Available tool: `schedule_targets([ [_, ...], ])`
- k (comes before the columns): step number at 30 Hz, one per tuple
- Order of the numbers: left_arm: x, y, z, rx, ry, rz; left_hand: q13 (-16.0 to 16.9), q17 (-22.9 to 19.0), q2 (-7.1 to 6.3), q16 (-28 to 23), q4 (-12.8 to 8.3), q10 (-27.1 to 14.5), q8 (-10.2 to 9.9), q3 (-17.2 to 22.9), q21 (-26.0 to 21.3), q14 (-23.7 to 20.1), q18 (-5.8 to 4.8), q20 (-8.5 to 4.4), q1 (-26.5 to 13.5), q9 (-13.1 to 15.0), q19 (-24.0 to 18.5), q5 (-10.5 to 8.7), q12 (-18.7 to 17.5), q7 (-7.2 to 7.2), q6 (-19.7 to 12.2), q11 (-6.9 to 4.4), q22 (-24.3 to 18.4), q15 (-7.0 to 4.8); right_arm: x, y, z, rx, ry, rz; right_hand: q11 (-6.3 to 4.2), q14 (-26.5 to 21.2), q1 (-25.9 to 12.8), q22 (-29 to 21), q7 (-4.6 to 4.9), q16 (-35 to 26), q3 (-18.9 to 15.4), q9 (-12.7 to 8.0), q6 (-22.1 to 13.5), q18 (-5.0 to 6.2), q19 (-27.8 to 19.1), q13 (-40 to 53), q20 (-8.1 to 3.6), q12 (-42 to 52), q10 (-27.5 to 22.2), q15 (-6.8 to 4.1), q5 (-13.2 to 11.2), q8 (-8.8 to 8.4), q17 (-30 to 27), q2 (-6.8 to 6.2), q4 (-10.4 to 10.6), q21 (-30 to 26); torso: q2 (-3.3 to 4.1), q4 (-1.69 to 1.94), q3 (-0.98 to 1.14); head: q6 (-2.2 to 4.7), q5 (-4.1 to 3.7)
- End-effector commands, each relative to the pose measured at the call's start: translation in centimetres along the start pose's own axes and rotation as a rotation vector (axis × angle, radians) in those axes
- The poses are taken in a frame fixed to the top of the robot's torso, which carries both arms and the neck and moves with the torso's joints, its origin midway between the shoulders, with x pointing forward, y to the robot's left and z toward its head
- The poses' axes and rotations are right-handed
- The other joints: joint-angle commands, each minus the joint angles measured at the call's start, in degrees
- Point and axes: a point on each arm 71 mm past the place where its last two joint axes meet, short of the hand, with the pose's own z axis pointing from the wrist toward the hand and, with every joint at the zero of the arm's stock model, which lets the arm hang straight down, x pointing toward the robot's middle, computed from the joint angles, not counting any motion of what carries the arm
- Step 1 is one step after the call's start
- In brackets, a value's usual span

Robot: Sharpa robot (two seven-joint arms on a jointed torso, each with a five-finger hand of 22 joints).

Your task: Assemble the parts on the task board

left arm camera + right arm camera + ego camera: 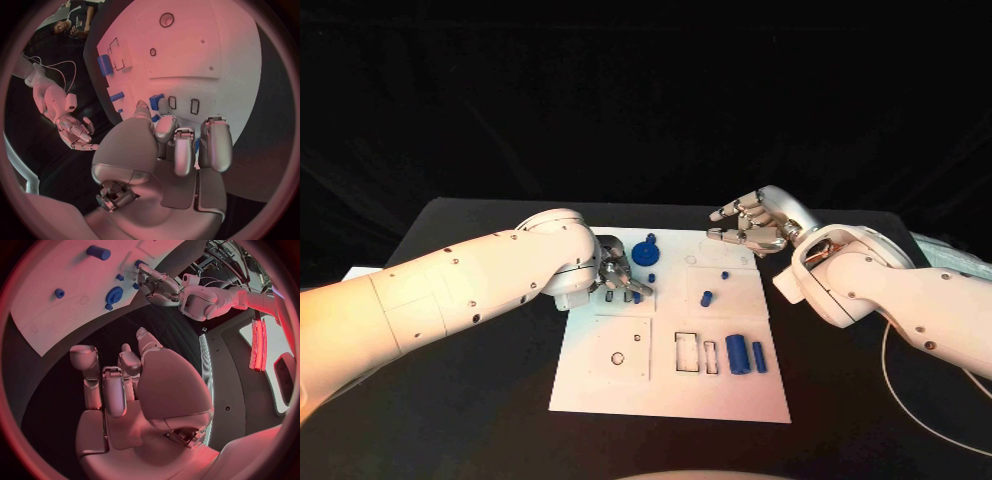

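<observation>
Flat white rectangular task board [672, 375] on the black table [473, 400], used here as the landmark. Blue parts counted on it in the head view: one round gear-like disc [646, 252] near the board's far edge, one small blue ring [727, 273] toward the far right, one short blue peg [707, 297] near the middle, two blue cylinders [737, 355] lying flat side by side at the right edge beside a rectangular outline. Further small blue pieces under the left fingers, number not readable.

Left silver many-fingered hand [615, 280] over the board's far left part, fingers curled down onto small blue blocks [156, 100] beside slot outlines; actual hold impossible to tell.

Right silver many-fingered hand [751, 226] just beyond the board's far right corner, above the table, fingers loosely apart, holding nothing.
</observation>
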Motion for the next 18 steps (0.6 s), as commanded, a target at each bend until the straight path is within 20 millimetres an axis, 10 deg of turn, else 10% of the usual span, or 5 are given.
schedule_targets([
  [1,0.06,-0.08,0.02,0.0,0.012,0.014,0.09,15.1,0.13,0.17,-0.28,0.18,0.31,0.41,0.4,5.94,-0.93,0.04,1.02,0.32,0.14,0.15,0.21,0.04,-0.55,-0.17,1.43,-0.44,0.24,-0.01,0.0,-0.002,0.018,-0.004,-0.18,4.52,-0.29,-0.05,0.01,-0.37,0.02,0.04,0.56,0.93,-0.54,-0.05,-0.03,-0.02,0.15,0.15,0.14,0.14,8.59,0.05,0.21,-0.2,0.01,-0.01,0.04,-0.03,-0.01],
  [18,-0.05,0.24,0.37,-0.015,0.029,0.022,0.33,15.1,1.41,0.17,-0.85,0.22,0.65,2.2,0.55,5.94,-0.96,0.0,3.74,1.45,0.11,0.27,0.2,-0.1,-1.09,-0.29,1.75,-0.52,0.52,-0.13,-0.03,0.0,0.032,-0.004,-0.19,4.51,-0.34,-0.16,0.0,-0.4,0.01,0.05,0.61,0.94,-0.59,-0.06,-0.03,-0.02,0.16,0.14,0.2,0.16,8.54,0.07,0.26,-0.27,0.07,-0.03,0.04,-0.39,-0.42],
])
